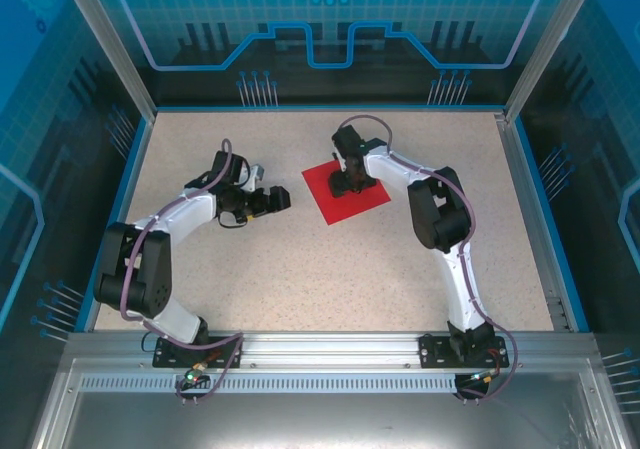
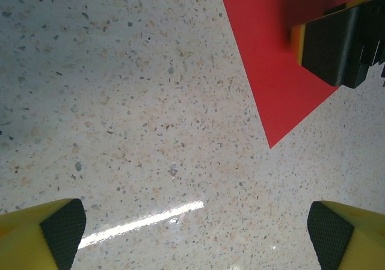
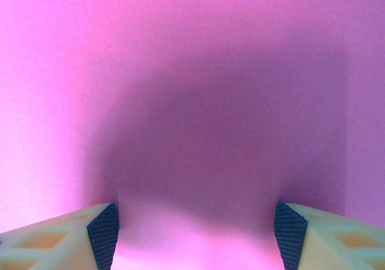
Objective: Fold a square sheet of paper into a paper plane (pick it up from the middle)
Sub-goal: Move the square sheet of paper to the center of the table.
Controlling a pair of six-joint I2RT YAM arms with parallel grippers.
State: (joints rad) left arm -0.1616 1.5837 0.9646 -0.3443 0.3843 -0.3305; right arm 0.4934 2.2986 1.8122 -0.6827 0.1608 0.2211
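A: Where's the thin bright red square sheet of paper (image 1: 328, 201)?
B: Flat and unfolded on the speckled beige table (image 1: 300, 279), right of centre. The right gripper (image 1: 350, 185) is planted on its middle, probably to pinch it up from there.
A: Jaws?
B: The right wrist view has its 2 pads (image 3: 103, 233) apart, red paper between, nothing clamped. The top view is too small for that.
A: And the left gripper (image 2: 195, 228)?
B: Wide open, empty, over bare table just beside the sheet's corner. Likely waiting to assist.
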